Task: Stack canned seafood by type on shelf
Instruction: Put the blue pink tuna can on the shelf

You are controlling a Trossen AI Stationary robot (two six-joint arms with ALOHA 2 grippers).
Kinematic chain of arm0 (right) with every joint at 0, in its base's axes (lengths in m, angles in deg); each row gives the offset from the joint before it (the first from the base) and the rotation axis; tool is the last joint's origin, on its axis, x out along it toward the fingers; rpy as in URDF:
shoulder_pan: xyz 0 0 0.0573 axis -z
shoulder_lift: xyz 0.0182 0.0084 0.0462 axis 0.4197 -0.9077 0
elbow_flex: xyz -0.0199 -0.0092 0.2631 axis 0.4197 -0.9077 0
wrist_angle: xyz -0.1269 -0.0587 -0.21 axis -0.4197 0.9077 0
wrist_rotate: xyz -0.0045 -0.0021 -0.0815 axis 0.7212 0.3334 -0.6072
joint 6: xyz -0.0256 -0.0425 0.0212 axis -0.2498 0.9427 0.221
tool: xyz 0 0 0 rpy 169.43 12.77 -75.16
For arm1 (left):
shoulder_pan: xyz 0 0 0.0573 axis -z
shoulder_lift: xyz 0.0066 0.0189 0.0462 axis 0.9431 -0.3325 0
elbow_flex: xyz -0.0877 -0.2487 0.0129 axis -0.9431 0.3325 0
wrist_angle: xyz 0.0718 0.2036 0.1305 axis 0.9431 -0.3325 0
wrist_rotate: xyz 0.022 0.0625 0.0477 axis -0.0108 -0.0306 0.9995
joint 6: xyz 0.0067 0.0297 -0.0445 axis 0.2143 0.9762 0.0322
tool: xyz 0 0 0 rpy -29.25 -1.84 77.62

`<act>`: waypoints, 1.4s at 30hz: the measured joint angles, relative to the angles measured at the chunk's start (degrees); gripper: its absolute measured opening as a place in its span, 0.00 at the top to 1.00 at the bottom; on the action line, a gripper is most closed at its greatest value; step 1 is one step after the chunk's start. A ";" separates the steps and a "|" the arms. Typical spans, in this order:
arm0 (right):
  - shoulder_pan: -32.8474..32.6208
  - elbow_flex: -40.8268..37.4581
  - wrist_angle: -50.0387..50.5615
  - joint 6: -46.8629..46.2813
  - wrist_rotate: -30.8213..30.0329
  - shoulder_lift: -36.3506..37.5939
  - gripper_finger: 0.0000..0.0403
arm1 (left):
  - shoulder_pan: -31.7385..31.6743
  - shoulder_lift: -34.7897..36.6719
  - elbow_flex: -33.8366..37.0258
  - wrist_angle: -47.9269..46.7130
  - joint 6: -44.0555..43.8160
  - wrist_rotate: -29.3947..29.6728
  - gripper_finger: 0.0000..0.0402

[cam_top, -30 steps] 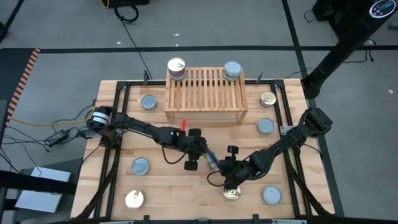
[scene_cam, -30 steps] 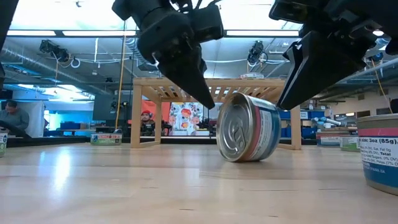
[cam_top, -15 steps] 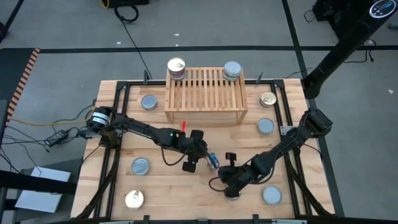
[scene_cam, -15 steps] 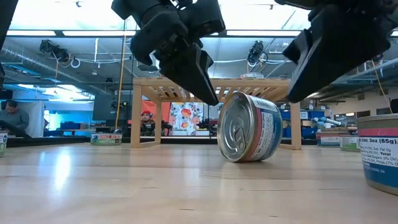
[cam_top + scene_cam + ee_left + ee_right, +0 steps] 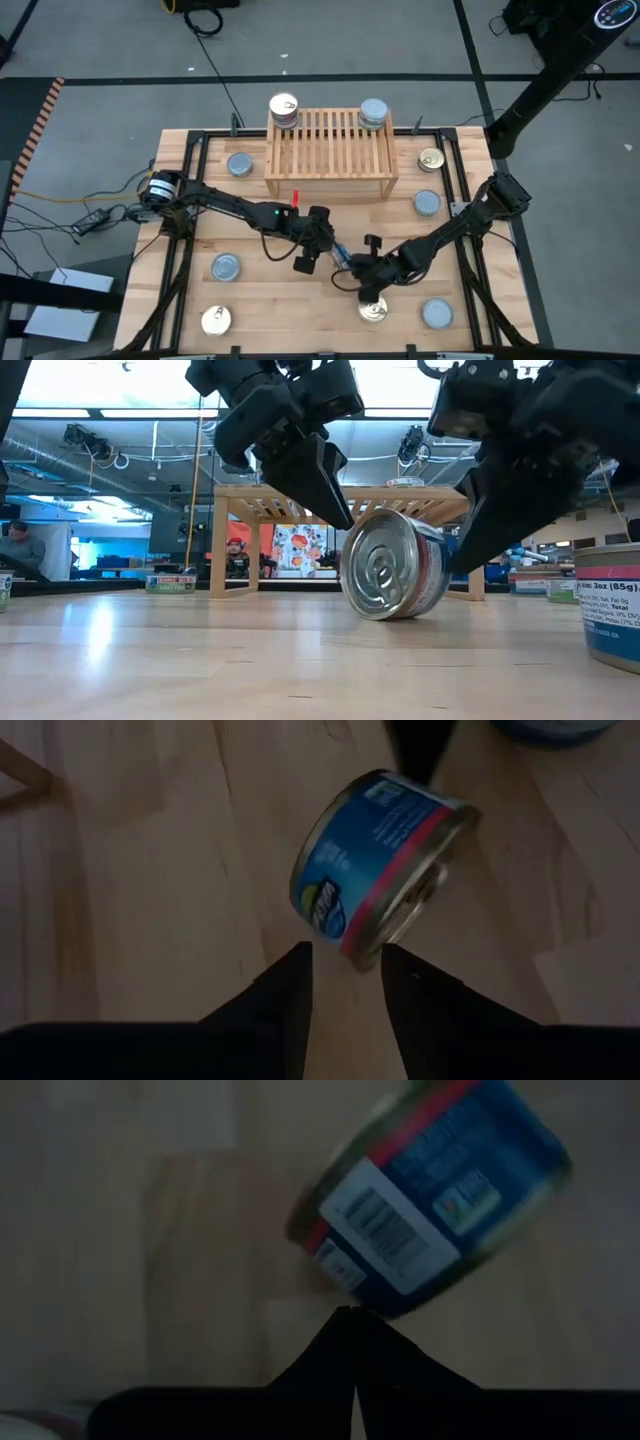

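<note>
1. In the middle of the table, one tin (image 5: 392,565) is seen lying on its side, tipped a little, with its round silver end turned toward the low camera.

2. This tin is found between the two grippers. The left gripper (image 5: 318,252) is placed on one side of it, with its fingers (image 5: 285,988) a little apart and no tin between them. The tin lies just past their tips.

3. The right gripper (image 5: 358,271) is placed on the other side. Its fingers are pressed together into one point, and nothing is held in them. The point is aimed at the tin's side.

4. The shelf (image 5: 329,153) is seen at the far edge of the table. A stack with a gold top (image 5: 284,108) is kept at one far corner and a stack with a silver top (image 5: 373,112) at the other. More tins are spread flat around the table, and a gold one (image 5: 373,311) lies near the right gripper.

5. What could go wrong: the tin is round and on its side, so it may be rolled away if it is pushed too hard. It may also be knocked into the gold tin close by, or be flipped the wrong way up.

6. Words that can be read: on another tin at the edge of the low view (image 5: 609,603), "3oz (85g)" is printed. On the tipped tin, a blue and red label with a bar code is seen, but its words are too blurred to be read.
</note>
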 joint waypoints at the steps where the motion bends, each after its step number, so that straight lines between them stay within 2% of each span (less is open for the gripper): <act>1: 0.00 0.00 0.66 -0.53 -0.44 0.00 0.96 | 0.00 0.00 -0.01 -0.03 0.02 0.01 0.68; 9: -0.50 0.00 2.08 -3.28 -1.62 0.88 0.98 | -0.02 0.00 -0.01 -1.04 0.12 0.61 0.68; 19: -1.59 0.02 -11.41 0.76 0.11 0.75 0.98 | -1.09 0.00 0.00 -1.33 0.06 0.76 0.68; 24: -0.05 0.01 -10.57 1.46 -2.85 0.74 0.98 | -1.10 0.00 0.01 -1.34 0.04 0.79 0.68; 35: 1.05 0.02 -4.77 -0.48 -2.86 0.74 0.98 | -1.09 0.00 -0.01 -1.69 -0.09 0.79 0.68; 42: 1.07 0.02 -3.42 -0.65 -3.10 0.74 0.98 | -0.61 0.00 -0.01 -0.52 -3.78 0.35 0.65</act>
